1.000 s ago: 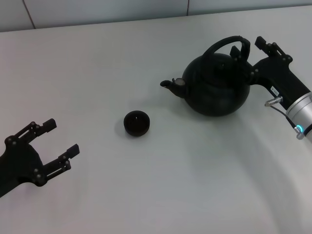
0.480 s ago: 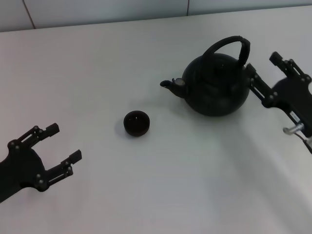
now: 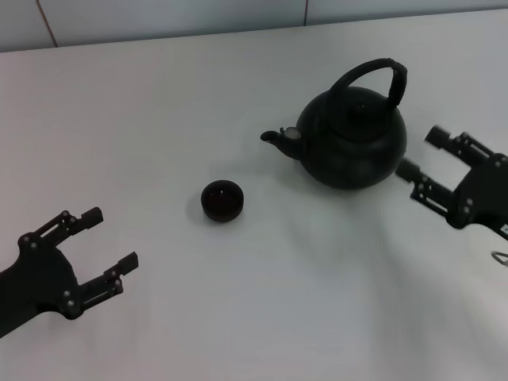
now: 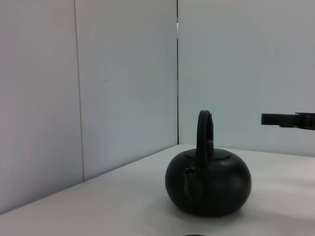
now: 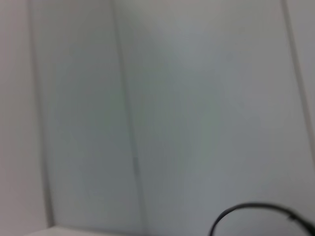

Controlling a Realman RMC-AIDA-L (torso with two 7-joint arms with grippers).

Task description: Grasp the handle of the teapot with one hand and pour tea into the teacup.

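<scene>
Teapot (image 3: 353,141) upright, handle (image 3: 379,73) free; cup (image 3: 221,200) at its 8 o'clock. Right gripper (image 3: 424,157) spread beside, left gripper (image 3: 104,240) spread, idle.

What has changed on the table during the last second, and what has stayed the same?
The right end effector, open, moved away from the handle and drew back toward the robot, clear of the teapot. The left end effector shifted slightly. Teapot and teacup stayed where they were.
</scene>
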